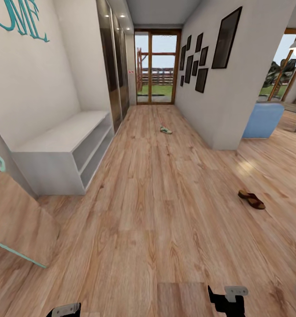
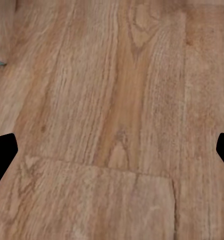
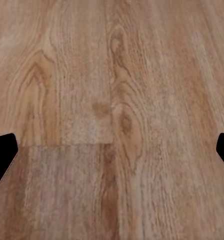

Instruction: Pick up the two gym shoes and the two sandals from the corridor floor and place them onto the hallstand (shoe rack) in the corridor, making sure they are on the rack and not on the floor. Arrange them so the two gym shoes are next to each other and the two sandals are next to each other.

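One cream gym shoe with a green stripe lies far down the corridor floor, near the middle. One brown sandal lies on the planks to my right, closer to me. The second shoe and second sandal are out of view. My left gripper and right gripper sit low at the near edge of the head view. Both are open over bare planks, with the left gripper and the right gripper holding nothing between their dark fingertips.
The hallstand, a short white two-shelf bench, stands against the left wall. A teal-framed mirror leans at near left. Dark wardrobe doors follow the bench, and glass doors end the corridor. A wall corner and blue armchair stand to the right.
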`<state>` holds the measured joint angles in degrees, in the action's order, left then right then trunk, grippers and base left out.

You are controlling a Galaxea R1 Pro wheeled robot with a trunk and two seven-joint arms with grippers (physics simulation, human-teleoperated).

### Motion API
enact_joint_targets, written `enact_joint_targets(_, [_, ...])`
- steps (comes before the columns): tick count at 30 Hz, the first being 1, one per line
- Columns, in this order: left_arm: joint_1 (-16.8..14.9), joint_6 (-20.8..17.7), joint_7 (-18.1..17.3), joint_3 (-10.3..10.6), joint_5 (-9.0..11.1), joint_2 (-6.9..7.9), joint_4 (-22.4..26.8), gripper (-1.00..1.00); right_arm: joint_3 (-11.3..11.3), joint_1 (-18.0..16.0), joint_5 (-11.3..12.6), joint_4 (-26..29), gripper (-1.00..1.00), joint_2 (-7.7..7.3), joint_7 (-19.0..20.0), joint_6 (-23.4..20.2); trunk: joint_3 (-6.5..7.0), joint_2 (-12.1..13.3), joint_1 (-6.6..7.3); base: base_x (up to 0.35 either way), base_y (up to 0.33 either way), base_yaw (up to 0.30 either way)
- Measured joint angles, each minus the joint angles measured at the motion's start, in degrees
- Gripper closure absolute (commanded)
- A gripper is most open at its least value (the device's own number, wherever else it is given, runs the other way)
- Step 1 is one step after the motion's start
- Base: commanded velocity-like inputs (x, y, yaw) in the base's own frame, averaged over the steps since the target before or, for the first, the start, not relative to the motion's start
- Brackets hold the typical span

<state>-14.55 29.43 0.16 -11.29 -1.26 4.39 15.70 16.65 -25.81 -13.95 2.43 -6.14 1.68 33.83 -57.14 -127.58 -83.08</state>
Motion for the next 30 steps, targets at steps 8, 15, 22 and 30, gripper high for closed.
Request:
enact_joint_targets(8, [0.0, 0.0, 0.0, 0.0, 0.0, 0.0, 0.0, -1.0, 0.0, 0.0, 0.0, 0.0, -1.0, 0.0, 0.0, 0.0, 0.0, 0.0, 0.0, 0.338, 0.0, 0.0])
enact_joint_targets(15, [0.0, 0.0, 0.0, 0.0, 0.0, 0.0, 0.0, -1.0, 0.0, 0.0, 0.0, 0.0, -1.0, 0.0, 0.0, 0.0, 0.0, 0.0, 0.0, 0.338, 0.0, 0.0])
enact_joint_targets(22, [0.0, 0.0, 0.0, 0.0, 0.0, 0.0, 0.0, -1.0, 0.0, 0.0, 0.0, -0.1, -1.0, 0.0, 0.0, 0.0, 0.0, 0.0, 0.0, 0.338, 0.0, 0.0])
enact_joint_targets(30, [0.0, 0.1, 0.0, 0.0, -0.1, 0.01, -1.0, -1.0, 0.0, 0.0, 0.0, -0.1, -1.0, 0.0, 0.0, 0.0, 0.0, 0.0, 0.0, 0.338, 0.0, 0.0])
